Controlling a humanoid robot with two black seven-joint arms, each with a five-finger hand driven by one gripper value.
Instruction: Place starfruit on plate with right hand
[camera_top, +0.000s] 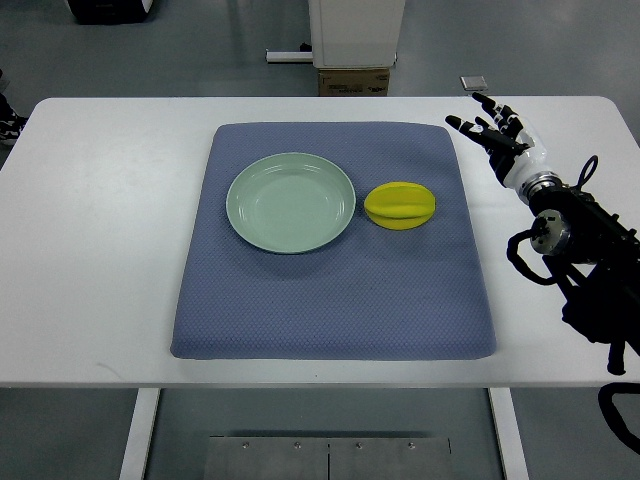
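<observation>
A yellow starfruit (400, 206) lies on the blue mat (330, 300), just right of a pale green plate (291, 202) that holds nothing. My right hand (490, 124) hovers over the table's far right, past the mat's right edge and a little beyond the fruit. Its fingers are spread and hold nothing. The black forearm runs down toward the right edge of the picture. The left arm does not show.
The mat covers the middle of a white table (100, 250). A small grey object (473, 83) lies on the floor just beyond the table's far edge near my right hand. A cardboard box (353, 81) and a white stand are on the floor beyond.
</observation>
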